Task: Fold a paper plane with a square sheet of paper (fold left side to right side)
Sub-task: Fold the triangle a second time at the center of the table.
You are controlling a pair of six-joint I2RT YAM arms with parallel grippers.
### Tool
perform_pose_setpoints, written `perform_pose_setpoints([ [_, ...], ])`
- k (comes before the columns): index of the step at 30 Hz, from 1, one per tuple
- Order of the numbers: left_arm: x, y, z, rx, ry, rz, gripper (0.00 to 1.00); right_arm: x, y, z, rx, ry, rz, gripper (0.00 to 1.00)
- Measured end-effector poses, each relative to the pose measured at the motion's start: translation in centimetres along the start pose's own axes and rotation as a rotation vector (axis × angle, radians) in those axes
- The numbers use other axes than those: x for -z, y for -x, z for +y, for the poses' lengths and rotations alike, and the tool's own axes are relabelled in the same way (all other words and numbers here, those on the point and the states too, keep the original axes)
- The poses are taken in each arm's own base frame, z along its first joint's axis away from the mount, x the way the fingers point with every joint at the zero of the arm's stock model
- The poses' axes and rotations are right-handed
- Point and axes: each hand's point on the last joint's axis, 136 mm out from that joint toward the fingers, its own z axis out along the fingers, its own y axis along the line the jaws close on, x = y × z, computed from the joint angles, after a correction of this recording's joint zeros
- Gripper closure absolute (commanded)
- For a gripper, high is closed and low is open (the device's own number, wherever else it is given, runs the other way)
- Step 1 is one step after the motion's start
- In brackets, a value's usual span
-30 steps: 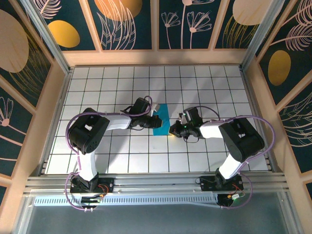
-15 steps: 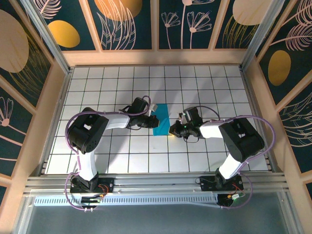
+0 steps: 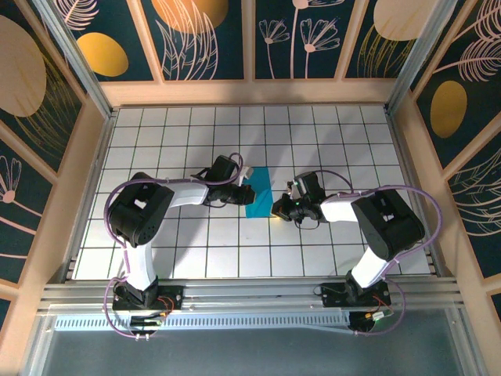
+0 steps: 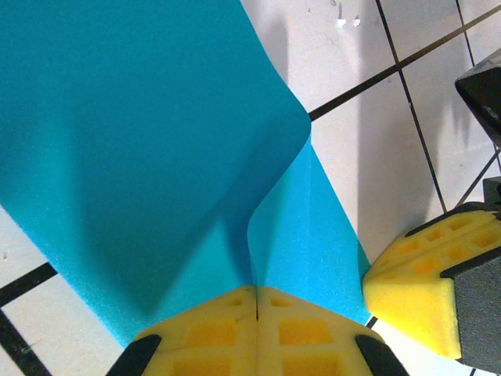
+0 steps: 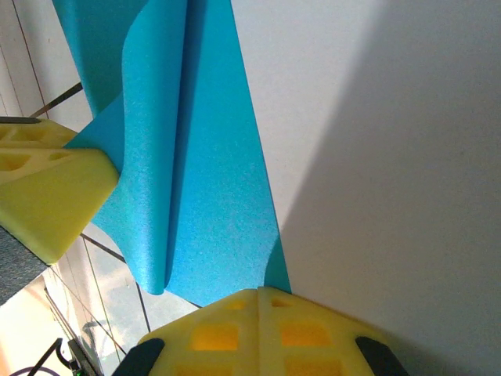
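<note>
The square sheet of paper (image 3: 261,188) lies mid-table, bright cyan, with one layer folded over and bulging upward (image 4: 141,141). My left gripper (image 3: 249,190) is at the sheet's left side. Its yellow pads are shut on a raised edge of the sheet that runs into their seam (image 4: 257,301). My right gripper (image 3: 277,208) lies low at the sheet's near right corner, shut, its tips (image 5: 258,301) touching that corner. Whether it pinches the paper (image 5: 203,172) I cannot tell. Each wrist view catches the other gripper's yellow pad beside the paper.
White gridded tabletop (image 3: 329,141) surrounds the sheet, with open tiles on all sides. Wooden walls (image 3: 250,92) fence the table at the back and both sides. Both arms reach inward from the near rail (image 3: 250,294).
The left arm's elbow has shifted slightly. The left gripper's tips have moved slightly to the left, drawing the sheet's fold with them. The right gripper's tips and the right arm stay where they were.
</note>
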Motion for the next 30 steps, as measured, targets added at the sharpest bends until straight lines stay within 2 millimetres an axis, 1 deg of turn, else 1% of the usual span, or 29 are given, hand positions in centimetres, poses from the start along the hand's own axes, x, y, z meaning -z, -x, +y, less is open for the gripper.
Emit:
perform_pose_setpoints([
  [8, 0.09, 0.4, 0.19, -0.018, 0.022, -0.006, 1.0, 0.0, 0.0, 0.0, 0.0, 0.0, 0.0, 1.0],
  [16, 0.13, 0.38, 0.66, -0.033, 0.049, -0.005, 1.0, 0.0, 0.0, 0.0, 0.0, 0.0, 0.0, 1.0],
  [21, 0.15, 0.38, 0.73, -0.036, 0.054, -0.003, 1.0, 0.0, 0.0, 0.0, 0.0, 0.0, 0.0, 1.0],
  [30, 0.25, 1.05, 0.51, -0.041, 0.056, -0.016, 1.0, 0.0, 0.0, 0.0, 0.0, 0.0, 0.0, 1.0],
])
